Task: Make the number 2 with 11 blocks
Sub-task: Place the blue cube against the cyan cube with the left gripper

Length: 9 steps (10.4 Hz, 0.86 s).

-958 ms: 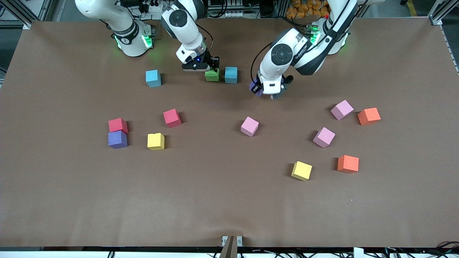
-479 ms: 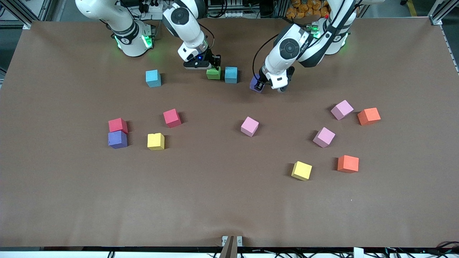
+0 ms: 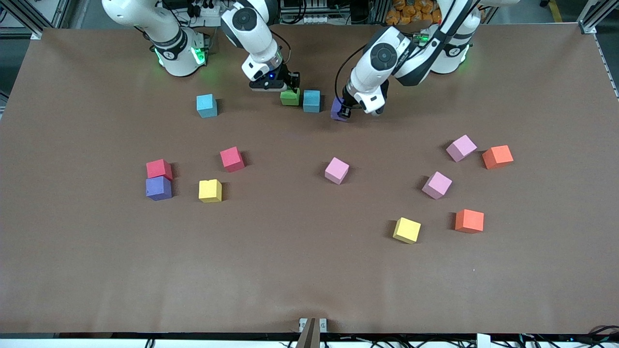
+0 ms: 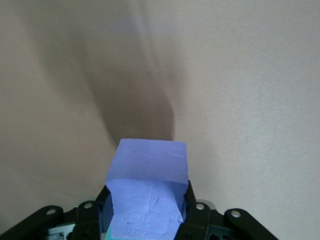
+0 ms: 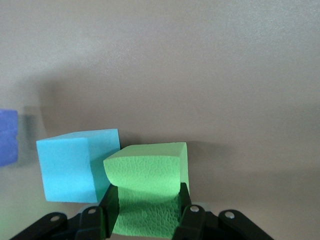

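1. The right gripper [image 3: 288, 92], reaching from the right arm's base, is clamped on a green block [image 3: 289, 97] at the table's twelve o'clock edge, close to the robots' bases; the right wrist view shows its fingers [image 5: 109, 205] pressing dents into the foam of the green block [image 5: 146, 190].
2. A blue block [image 3: 311, 101] sits just beside the green one, toward the left arm's end; in the right wrist view this blue block [image 5: 75, 165] appears to touch it, though contact cannot be confirmed.
3. The left gripper [image 3: 342, 110] is closed on a purple block [image 3: 338, 108], low over the table just past the blue block; whether the cube rests on the table cannot be told. The left wrist view shows the purple block [image 4: 147, 195] squeezed between the fingers [image 4: 192, 215].
4. No number 2 has taken shape: only the green and blue cubes stand as neighbours.
5. A second blue block [image 3: 206, 105] stands apart at roughly eleven o'clock.
6. Toward nine o'clock lie a red block [image 3: 159, 169] touching a second purple block [image 3: 158, 188], with a yellow block [image 3: 210, 190] and another red block [image 3: 232, 159] nearby.
7. A pink block [image 3: 336, 170] sits near the table's centre.
8. Toward three o'clock, scattered, are two pink blocks [image 3: 461, 148] [image 3: 436, 185], two orange blocks [image 3: 497, 156] [image 3: 469, 221] and a second yellow block [image 3: 406, 230].
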Motion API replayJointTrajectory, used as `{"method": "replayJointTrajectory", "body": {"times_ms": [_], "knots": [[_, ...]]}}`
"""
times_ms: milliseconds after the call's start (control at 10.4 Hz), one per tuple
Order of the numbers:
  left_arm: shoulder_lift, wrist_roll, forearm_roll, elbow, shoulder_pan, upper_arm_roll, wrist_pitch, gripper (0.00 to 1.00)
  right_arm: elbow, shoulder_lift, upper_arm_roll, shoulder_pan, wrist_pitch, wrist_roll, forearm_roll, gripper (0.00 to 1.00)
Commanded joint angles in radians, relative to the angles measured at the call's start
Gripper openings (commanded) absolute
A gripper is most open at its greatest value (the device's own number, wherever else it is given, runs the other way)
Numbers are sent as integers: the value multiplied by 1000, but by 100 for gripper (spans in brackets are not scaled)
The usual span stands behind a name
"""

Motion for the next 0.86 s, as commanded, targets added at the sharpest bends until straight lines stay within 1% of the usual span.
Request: {"method": "replayJointTrajectory", "body": {"times_ms": [0,96,192,288,479,767], "knots": [[-1,-68,-32,-14,-12,-5,24,53,28,57,-4,5,48,7,21,50],[-1,-114,-30,-11,-19,-5,24,53,28,68,-4,5,59,7,21,50],[1,-134,-30,-11,-26,-3,24,51,29,68,-4,4,59,7,21,50],[2,-143,-32,-11,-30,-3,32,43,31,66,-4,3,59,8,21,50],[14,-174,-32,-8,-33,-5,49,43,34,65,-4,4,59,8,23,50],[73,-244,-30,5,-82,0,96,43,37,63,-4,5,59,8,23,50]]}}
